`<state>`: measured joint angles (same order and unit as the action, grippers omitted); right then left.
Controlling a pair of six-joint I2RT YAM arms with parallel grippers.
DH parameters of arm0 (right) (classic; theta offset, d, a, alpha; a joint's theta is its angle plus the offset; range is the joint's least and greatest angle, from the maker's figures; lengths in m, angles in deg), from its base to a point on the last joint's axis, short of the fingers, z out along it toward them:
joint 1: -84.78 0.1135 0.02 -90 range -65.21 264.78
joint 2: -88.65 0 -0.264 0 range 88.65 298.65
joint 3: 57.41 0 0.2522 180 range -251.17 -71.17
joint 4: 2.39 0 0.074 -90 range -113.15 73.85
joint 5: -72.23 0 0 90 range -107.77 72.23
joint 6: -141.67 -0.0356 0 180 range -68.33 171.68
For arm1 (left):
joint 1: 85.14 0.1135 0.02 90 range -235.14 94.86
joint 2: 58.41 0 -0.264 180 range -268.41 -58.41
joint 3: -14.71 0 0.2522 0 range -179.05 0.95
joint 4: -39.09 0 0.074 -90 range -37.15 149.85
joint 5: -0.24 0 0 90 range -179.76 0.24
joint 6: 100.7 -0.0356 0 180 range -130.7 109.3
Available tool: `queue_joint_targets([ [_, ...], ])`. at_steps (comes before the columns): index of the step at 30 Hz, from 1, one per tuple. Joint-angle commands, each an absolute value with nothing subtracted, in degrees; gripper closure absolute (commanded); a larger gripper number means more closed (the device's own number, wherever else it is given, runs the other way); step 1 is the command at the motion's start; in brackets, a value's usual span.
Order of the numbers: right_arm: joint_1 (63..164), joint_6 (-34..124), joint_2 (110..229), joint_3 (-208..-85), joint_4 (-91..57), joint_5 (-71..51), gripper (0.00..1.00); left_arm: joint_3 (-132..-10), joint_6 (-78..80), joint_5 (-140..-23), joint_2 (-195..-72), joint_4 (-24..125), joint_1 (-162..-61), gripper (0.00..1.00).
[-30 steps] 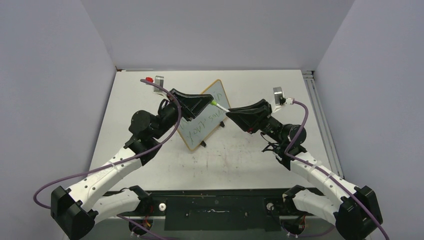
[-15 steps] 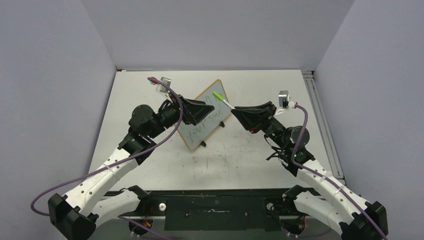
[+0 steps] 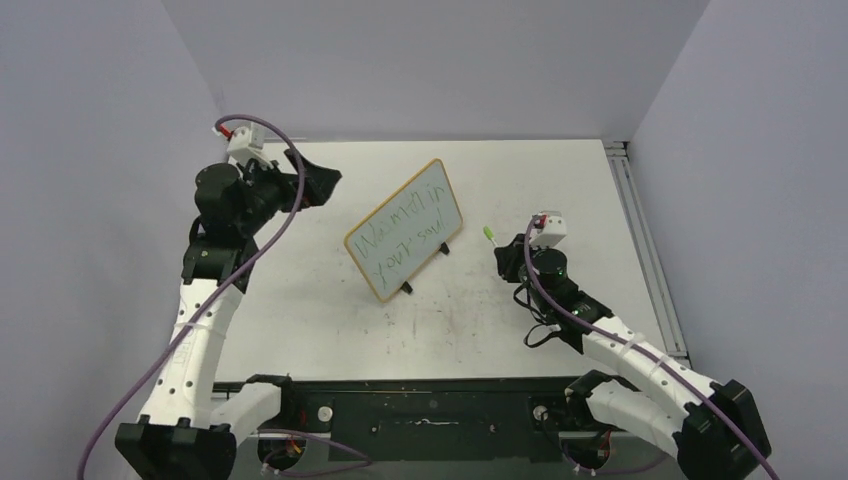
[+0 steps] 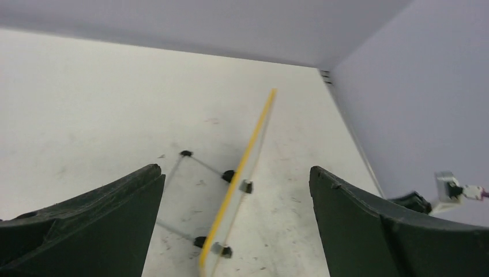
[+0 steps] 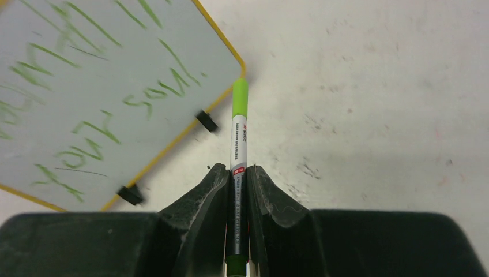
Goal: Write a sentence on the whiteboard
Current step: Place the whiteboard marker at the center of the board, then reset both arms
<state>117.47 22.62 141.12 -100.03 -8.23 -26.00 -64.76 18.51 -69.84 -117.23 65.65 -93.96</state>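
Note:
The whiteboard [image 3: 405, 228] stands on its black feet mid-table, tilted on a diagonal, with the green sentence [image 3: 408, 222] in two lines across it. My left gripper [image 3: 325, 183] hangs open at the far left, apart from the board. In the left wrist view the whiteboard [image 4: 242, 173] shows edge-on, well beyond my left gripper [image 4: 233, 169], whose jaws hold nothing. My right gripper [image 3: 503, 252] sits right of the board, shut on a white marker [image 5: 238, 138] with a green cap [image 3: 489, 234]. The cap points toward the corner of the whiteboard [image 5: 104, 75] without touching it.
The white table [image 3: 520, 180] carries faint scuff marks. A metal rail [image 3: 640, 230] runs along its right edge. Grey walls close in at the back and on both sides. Purple cables loop along both arms.
My left gripper opened, let go of the marker cap and swung back to the far left. My right arm pulled away to the right with the marker. The board's writing is now uncovered.

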Motion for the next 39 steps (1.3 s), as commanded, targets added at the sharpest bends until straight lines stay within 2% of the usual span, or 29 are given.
queue_joint_targets([
  [1, 117.34, 22.04, 146.02, -98.27, -7.26, -33.02, 0.95, -62.37, 14.2, -68.73, -117.69, 70.65, -82.12, 0.04],
  [10, 116.37, 20.04, 158.28, -96.08, -0.05, -34.07, 0.94, -50.36, 4.23, -87.68, -110.01, 67.61, -79.41, 0.04],
  [13, 116.18, 19.24, 161.29, -96.11, 0.2, -34.42, 0.91, -49.69, 3.38, -90.64, -109.73, 68.89, -79.75, 0.04],
  [17, 115.94, 17.53, 163.41, -96.01, 0.54, -34.29, 0.76, -49.76, 2.79, -89.76, -109.73, 68.21, -79.84, 0.04],
  [20, 115.75, 16.68, 163.55, -95.87, 1.1, -34.22, 0.6, -49.67, 2.57, -88.36, -109.65, 68.31, -79.91, 0.04],
  [29, 114.69, 19.12, 159.62, -101.43, -4.6, -33.24, 0.33, -49.41, 1.8, -87.81, -108.34, 68.24, -80.66, 0.04],
  [34, 112.32, 24.18, 155.48, -105.2, -8.14, -33.05, 0.18, -48.82, 2.48, -91.52, -105.71, 67.52, -82.03, 0.04],
  [37, 111.49, 28.55, 152.65, -108.1, -10.86, -32.84, 0.13, -48.0, 2.73, -95.44, -103.49, 67.9, -82.98, 0.04],
  [38, 111.37, 30.51, 151.74, -109.13, -11.79, -32.69, 0.1, -47.71, 2.75, -96.48, -102.76, 68.27, -83.17, 0.04],
  [39, 111.33, 32.61, 150.7, -110.12, -12.68, -32.6, 0.02, -47.35, 2.56, -97.47, -101.9, 68.65, -83.34, 0.04],
])
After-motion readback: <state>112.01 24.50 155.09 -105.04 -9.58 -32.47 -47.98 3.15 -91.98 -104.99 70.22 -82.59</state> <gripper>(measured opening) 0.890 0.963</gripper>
